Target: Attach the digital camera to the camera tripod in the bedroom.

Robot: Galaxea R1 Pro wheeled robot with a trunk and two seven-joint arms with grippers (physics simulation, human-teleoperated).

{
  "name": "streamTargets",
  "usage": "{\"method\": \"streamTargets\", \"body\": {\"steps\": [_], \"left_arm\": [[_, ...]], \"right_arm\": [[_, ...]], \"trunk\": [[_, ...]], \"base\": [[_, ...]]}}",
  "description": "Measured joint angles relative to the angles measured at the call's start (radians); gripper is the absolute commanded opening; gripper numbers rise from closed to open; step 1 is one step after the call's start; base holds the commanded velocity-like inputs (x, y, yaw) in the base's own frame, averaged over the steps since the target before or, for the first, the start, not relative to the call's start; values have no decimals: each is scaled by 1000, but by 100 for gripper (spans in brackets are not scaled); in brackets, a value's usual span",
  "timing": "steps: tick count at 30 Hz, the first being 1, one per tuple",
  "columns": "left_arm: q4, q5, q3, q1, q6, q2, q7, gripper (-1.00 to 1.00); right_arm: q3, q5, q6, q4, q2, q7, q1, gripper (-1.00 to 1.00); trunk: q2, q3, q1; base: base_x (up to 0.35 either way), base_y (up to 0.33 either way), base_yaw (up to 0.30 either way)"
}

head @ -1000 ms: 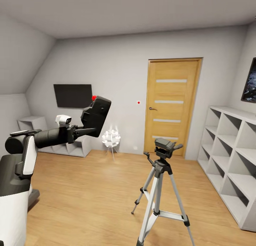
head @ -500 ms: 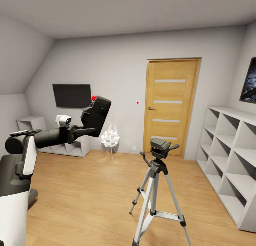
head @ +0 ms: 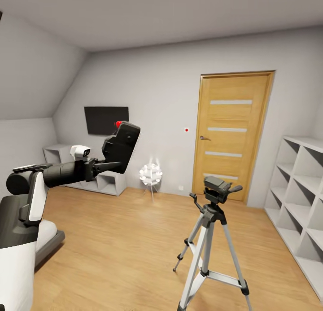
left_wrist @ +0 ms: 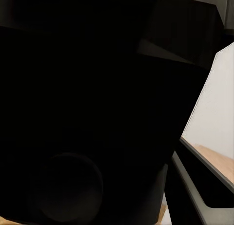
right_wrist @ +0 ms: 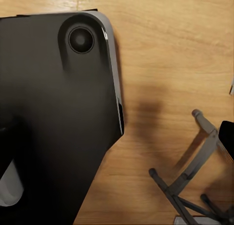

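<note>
The digital camera [head: 121, 146] is held up at the end of the left arm, its red button on top, and the left gripper [head: 104, 165] appears clamped on it, though the fingers are hidden behind the black body that darkens the left wrist view. The camera tripod [head: 211, 239] is seen standing well apart on the bedroom floor [head: 116, 239], its lower legs cut off by the frame, and tripod legs are also glimpsed in the right wrist view, where the right claw's state cannot be told. The white cube shelves [head: 301, 199] are cropped at the edge.

Digital camera [left_wrist: 87, 113], black, close against the lens
</note>
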Motion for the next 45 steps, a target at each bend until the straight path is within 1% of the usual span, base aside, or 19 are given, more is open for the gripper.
{"method": "streamTargets", "body": {"steps": [13, 18, 25, 38, 45], "left_arm": [[0, 0, 0, 0, 0, 0, 0, -100], [0, 0, 0, 0, 0, 0, 0, -100], [0, 0, -3, 0, 0, 0, 0, -100], [0, 0, -18, 0, 0, 0, 0, -100], [0, 0, -19, 0, 0, 0, 0, -100]], "right_arm": [[0, 0, 0, 0, 0, 0, 0, 100], [0, 0, 0, 0, 0, 0, 0, 100], [0, 0, 0, 0, 0, 0, 0, 100], [0, 0, 0, 0, 0, 0, 0, 100], [0, 0, 0, 0, 0, 0, 1, 100]], "trunk": [[0, 0, 0], [0, 0, 0], [0, 0, 0], [0, 0, 0], [0, 0, 0]], "base": [[0, 0, 273], [0, 0, 175], [0, -58, 50], [0, -235, 6], [0, -99, 5]]}}
